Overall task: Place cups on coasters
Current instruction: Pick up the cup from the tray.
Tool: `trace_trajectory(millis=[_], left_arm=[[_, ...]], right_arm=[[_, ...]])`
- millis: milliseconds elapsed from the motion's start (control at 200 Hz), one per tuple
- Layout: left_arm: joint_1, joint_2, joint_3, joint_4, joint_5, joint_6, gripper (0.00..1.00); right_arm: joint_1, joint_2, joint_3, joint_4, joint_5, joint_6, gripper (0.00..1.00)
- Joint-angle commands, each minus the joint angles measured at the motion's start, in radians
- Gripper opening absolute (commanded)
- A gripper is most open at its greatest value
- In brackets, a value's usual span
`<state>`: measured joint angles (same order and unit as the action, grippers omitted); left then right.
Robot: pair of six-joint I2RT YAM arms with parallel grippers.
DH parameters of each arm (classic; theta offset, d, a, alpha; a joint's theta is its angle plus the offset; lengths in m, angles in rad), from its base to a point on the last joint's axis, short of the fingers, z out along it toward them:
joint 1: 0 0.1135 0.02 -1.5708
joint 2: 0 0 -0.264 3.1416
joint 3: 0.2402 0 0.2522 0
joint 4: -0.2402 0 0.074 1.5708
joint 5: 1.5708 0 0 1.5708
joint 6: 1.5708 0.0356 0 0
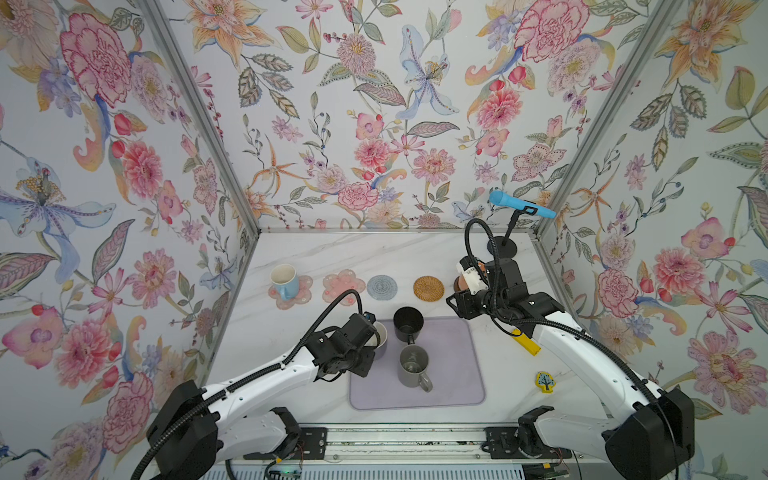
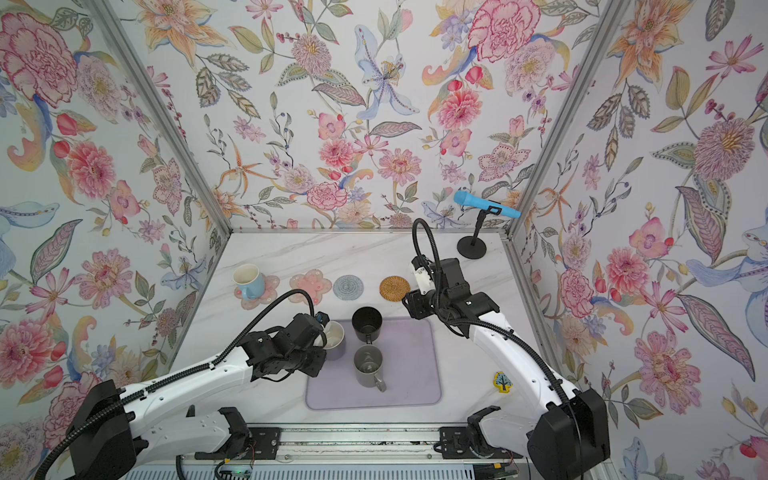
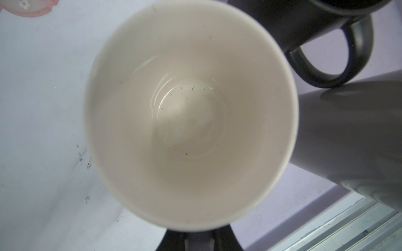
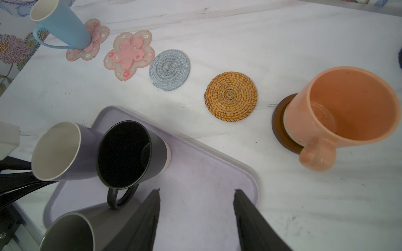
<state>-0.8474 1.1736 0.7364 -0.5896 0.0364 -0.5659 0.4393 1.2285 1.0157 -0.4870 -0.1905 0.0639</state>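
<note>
My left gripper is shut on the purple-grey cup, which stands at the left edge of the lilac mat; its cream inside fills the left wrist view. A black cup and a grey cup stand on the mat. The light blue cup sits on a pink flower coaster. The other flower coaster, the grey disc and the woven tan disc are bare. A peach cup stands on the dark brown coaster. My right gripper hangs open over the mat's far right corner.
A blue microphone on a black round stand base is at the back right corner. A yellow block and a small tree-shaped piece lie right of the mat. Walls close in three sides; a metal rail runs along the front.
</note>
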Motion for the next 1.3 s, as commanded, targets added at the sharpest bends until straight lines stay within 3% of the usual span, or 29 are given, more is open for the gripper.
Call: trace_trajectory(millis=[0, 565, 1296], left_arm=[[-0.005, -0.04, 0.019, 0.051, -0.054, -0.009, 0.0], [0.033, -0.022, 0.038, 0.043, -0.085, -0.012, 0.0], [0.189, -0.011, 0.091, -0.001, -0.079, 0.042, 0.0]], right_arm=[[0.006, -0.007, 0.024, -0.016, 0.013, -0.003, 0.57], [0.006, 0.012, 0.033, -0.015, 0.015, -0.01, 0.57], [0.006, 0.053, 0.057, -0.015, 0.011, -0.013, 0.57]])
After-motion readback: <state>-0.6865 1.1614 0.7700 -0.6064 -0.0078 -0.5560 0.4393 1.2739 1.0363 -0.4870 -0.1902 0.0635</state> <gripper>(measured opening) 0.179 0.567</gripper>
